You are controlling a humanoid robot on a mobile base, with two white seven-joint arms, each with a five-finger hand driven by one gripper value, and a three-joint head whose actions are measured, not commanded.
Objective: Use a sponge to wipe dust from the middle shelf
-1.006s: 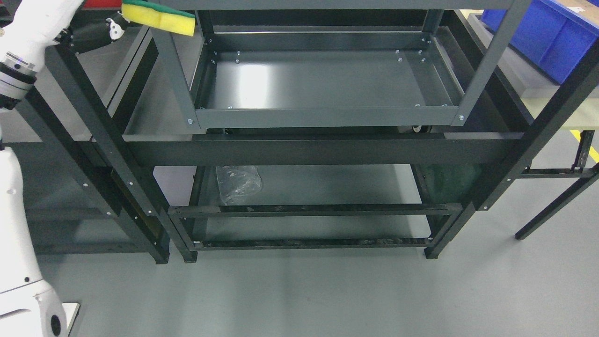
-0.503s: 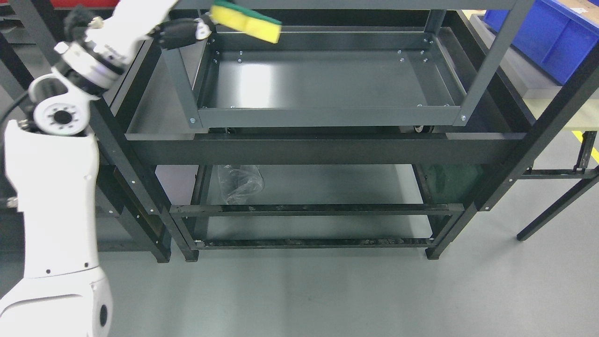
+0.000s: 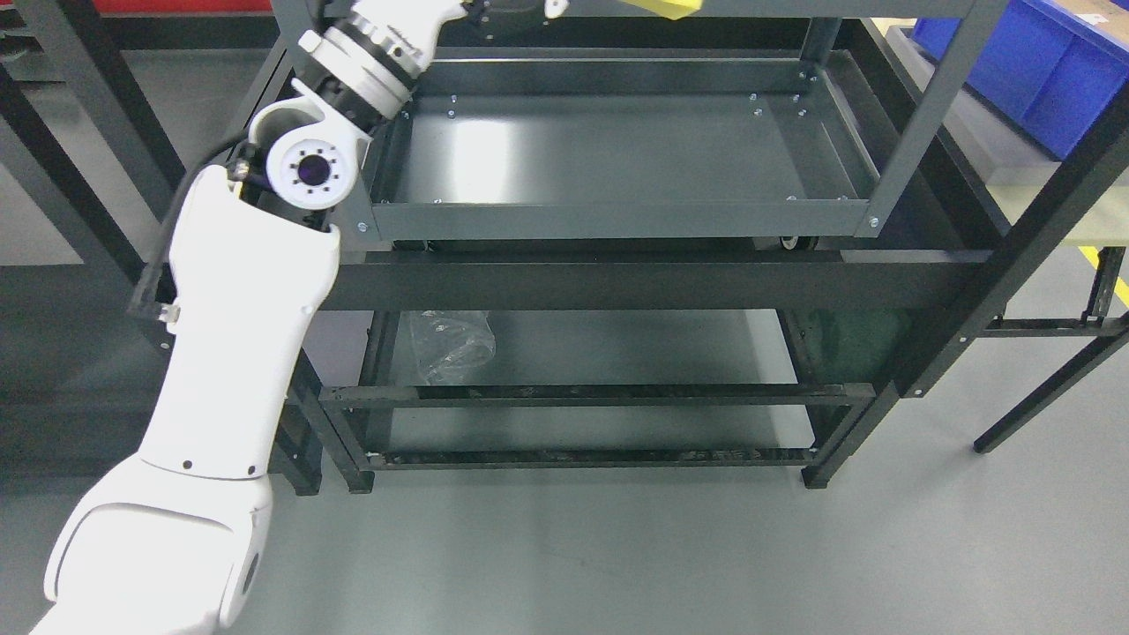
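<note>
Left arm (image 3: 238, 353) reaching up across rack's left posts, left hand (image 3: 507, 7) at top edge, mostly cropped – closed on sponge. Sponge (image 3: 670, 8) just a yellow sliver at top edge, above back rail of middle shelf (image 3: 600, 150). Shelf not yet touched; by my read, whole wipe remains. Raised rims all round, uprights at corners; open room mid-tray

One sponge (image 3: 670, 8), one plastic bag (image 3: 450, 346)

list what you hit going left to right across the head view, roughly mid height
left arm's white forearm → crumpled clear plastic bag → small caster wheel → rack's right post
</note>
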